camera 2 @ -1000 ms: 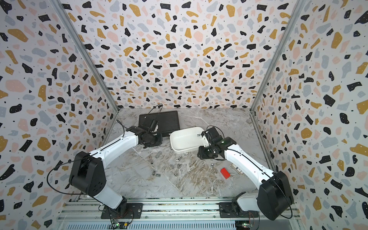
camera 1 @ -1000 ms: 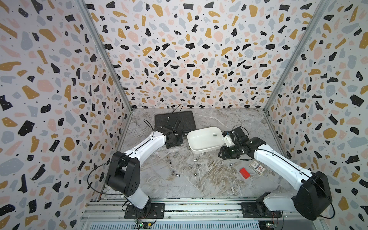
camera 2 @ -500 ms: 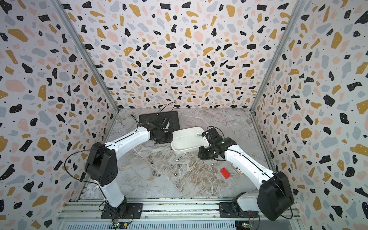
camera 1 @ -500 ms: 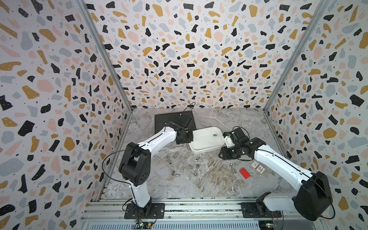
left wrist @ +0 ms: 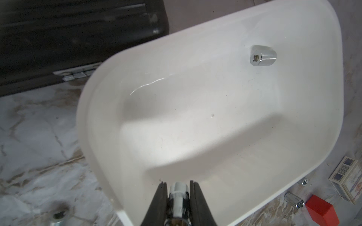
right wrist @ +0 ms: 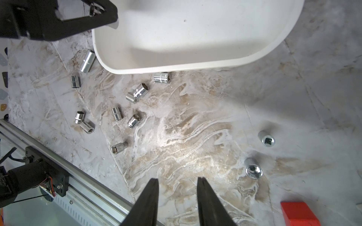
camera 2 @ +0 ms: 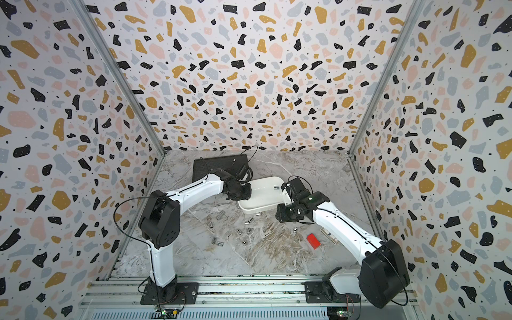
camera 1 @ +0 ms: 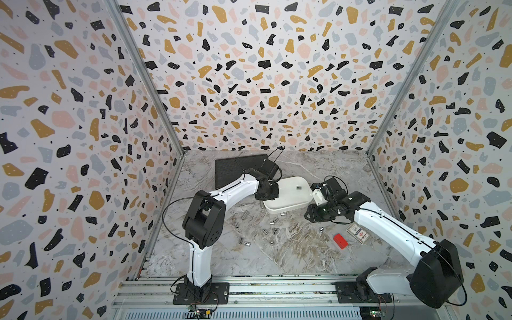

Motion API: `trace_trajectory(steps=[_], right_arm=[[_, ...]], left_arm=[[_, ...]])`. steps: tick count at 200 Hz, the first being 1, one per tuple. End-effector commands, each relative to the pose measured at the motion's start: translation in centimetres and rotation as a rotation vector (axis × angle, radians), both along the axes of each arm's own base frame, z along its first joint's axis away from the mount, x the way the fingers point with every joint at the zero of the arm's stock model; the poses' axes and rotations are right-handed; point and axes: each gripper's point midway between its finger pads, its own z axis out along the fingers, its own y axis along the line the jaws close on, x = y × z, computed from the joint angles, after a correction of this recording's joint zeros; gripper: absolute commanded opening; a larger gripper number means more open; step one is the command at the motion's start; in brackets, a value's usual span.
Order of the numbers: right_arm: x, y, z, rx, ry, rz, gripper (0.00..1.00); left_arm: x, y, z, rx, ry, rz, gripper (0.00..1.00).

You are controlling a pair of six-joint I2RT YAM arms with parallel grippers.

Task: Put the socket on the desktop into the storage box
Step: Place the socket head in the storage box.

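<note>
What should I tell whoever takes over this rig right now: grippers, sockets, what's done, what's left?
The left gripper is shut on a held socket, just inside the rim of the storage box, not yet released.
The right gripper is open and empty, above the desktop beside the box.
Done: one boxed socket lies inside the box.
Left: drop the held socket, then collect the many loose sockets scattered on the desktop in front of the box.
</note>
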Motion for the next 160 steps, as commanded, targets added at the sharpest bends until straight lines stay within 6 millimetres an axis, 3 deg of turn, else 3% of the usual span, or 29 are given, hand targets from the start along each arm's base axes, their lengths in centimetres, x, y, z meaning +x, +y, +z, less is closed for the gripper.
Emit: trace_trajectory(steps=[1, 57, 73, 107, 160], right_arm=[[-0.2, -0.3, 0.9, -0.004, -0.024, 0.001, 0.38], [-0.2, -0.5, 0.9, -0.011, -0.025, -0.002, 0.38], [-0.2, -0.5, 0.8, -0.015, -0.025, -0.004, 0.38], [-0.2, -0.6, 0.6, -0.02, -0.023, -0.007, 0.38], [-0.2, -0.7, 0.6, -0.024, -0.025, -0.011, 0.39]], left_arm=[[0.2, -0.7, 0.5, -0.004, -0.007, -0.025, 0.02], [0.0, -0.9, -0.5, 0.012, 0.011, -0.033, 0.04], [-0.1, -1.0, -0.6, 0.014, 0.014, -0.035, 0.09], [-0.2, -0.9, -0.2, 0.024, -0.003, -0.044, 0.32], [-0.1, -0.6, 1.6, 0.02, -0.046, -0.048, 0.34]])
